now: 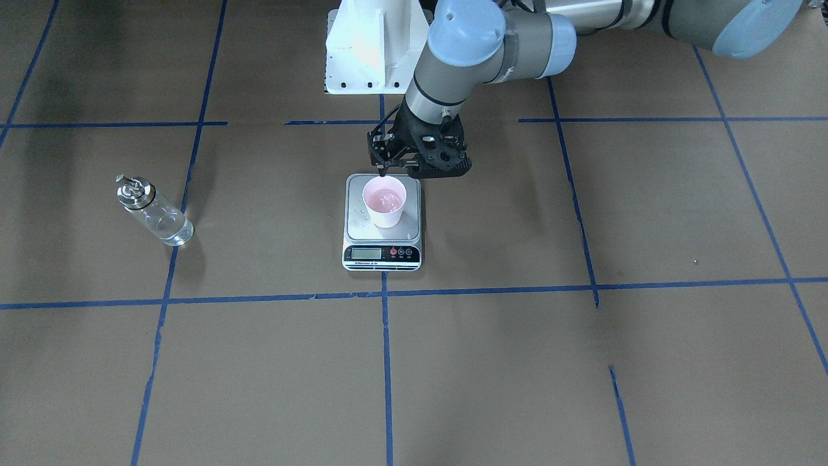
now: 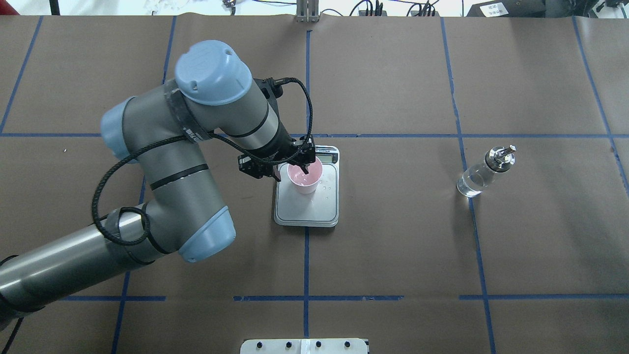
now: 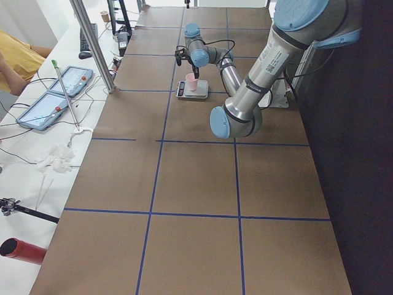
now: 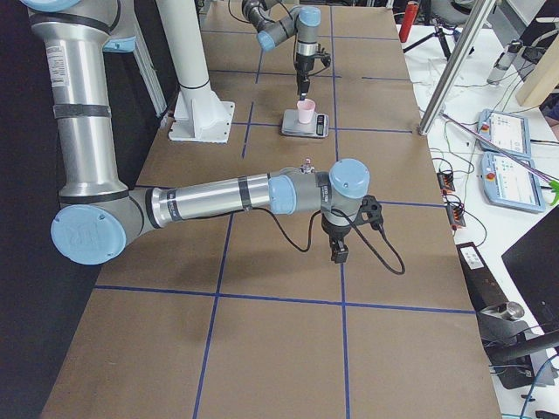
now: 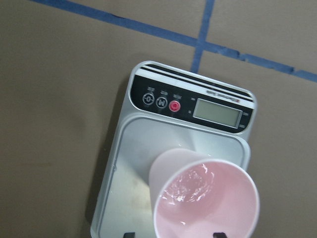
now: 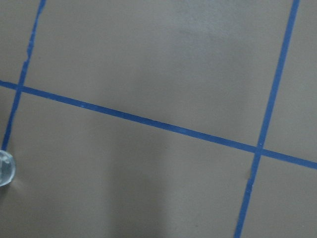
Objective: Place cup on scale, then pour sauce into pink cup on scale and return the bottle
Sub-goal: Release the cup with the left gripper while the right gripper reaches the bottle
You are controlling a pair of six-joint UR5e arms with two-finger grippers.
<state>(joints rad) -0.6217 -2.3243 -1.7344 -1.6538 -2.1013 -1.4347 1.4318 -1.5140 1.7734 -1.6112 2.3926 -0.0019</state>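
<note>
Silver-grey tubular links are joined by pale blue caps point(image 2: 212, 73). A black cable point(image 2: 309, 113) is looped along the left arm point(image 2: 177, 172).

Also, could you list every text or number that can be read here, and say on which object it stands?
"M", probably: middle button on the black strip of the scale.
Small white print beside the display: too blurred to read.
On the display itself: no digits can be read.
The cup and the bottle: no text seen.
</note>
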